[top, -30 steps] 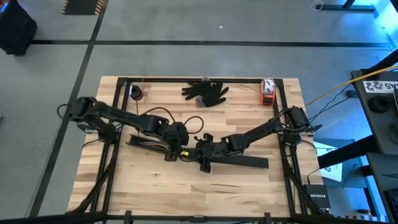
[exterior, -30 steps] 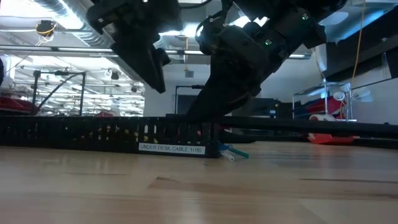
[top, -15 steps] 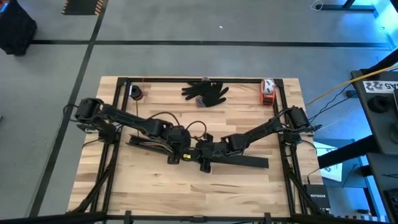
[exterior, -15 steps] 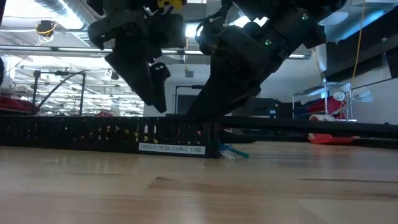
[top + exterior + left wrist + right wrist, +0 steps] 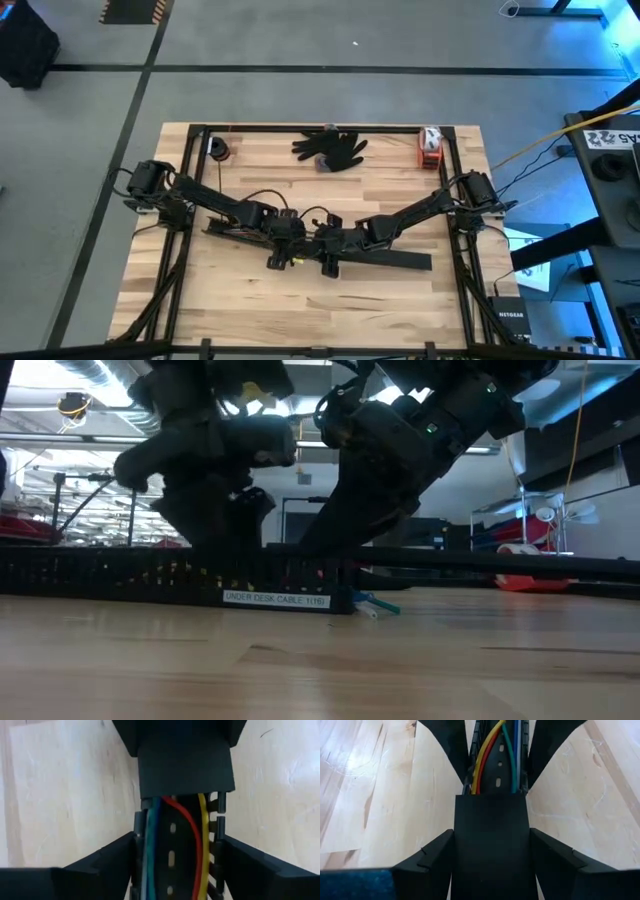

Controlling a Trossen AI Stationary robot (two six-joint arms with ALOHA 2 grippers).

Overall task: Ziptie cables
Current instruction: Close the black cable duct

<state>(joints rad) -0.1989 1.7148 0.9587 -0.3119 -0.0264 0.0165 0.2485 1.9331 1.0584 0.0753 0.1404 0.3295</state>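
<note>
The cables (image 5: 172, 845) lie inside the black channel (image 5: 490, 840), between the open fingers of the left gripper (image 5: 172, 865); the right gripper (image 5: 490, 850) grips the channel.

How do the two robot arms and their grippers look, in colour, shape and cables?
Both arms are dark and jointed, with thin black cables looping along them. The left gripper and the right gripper each have two flat, matte black fingers with angular edges. A small yellow marking shows near the left gripper.

left arm (image 5: 210, 205): showing black jointed links, a thin dark cable looping over it
right arm (image 5: 420, 212): showing the same black links (bulkier at the base)
fingers (image 5: 432, 860): showing flat, matte black, angular
marking: yellow tag (image 5: 290, 262) showing near the left wrist
</note>
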